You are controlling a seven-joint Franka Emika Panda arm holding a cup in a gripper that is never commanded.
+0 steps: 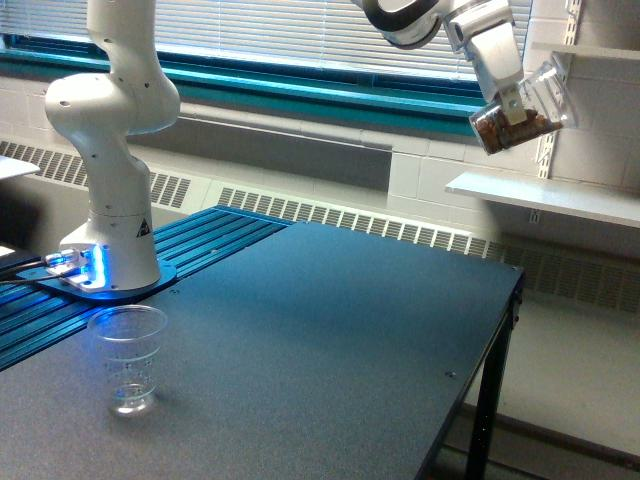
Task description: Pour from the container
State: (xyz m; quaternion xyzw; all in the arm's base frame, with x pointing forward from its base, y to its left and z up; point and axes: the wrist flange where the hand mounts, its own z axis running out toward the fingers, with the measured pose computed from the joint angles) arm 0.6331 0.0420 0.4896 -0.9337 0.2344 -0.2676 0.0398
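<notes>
Markings: a small black triangular sticker sits on the white base column of the robot arm (pixel 112 150) at the left of the frame; its writing is too small to read. No other label or brand can be read.

Arm: white Franka Panda, its base bolted to a round plate on blue ribbed rails (pixel 210 240) at the left. A blue light glows at the foot of the column. The arm leaves the frame at the top and re-enters at the upper right, where the wrist angles down and toward the exterior view's right.

Tool: the gripper (pixel 512 100) hangs high in the upper right of the frame, well above the table. Its fingers pinch the container (pixel 525 108); a pale finger lies against the container's near wall.

Container: small clear plastic vessel, tilted well off upright. Brown nut-like bits are gathered at its lower end, toward the exterior view's left. It touches nothing but the gripper.

Cup: a clear ribbed plastic cup (pixel 128 358), tapered, stands upright on the table at the lower left of the frame, just in front of the arm's base and well apart from the container.

Table: dark flat top (pixel 330 340), black legs at the right.

Background: window blinds (pixel 290 35) along the top, a teal sill, a white wall shelf (pixel 545 197) at the right.
</notes>
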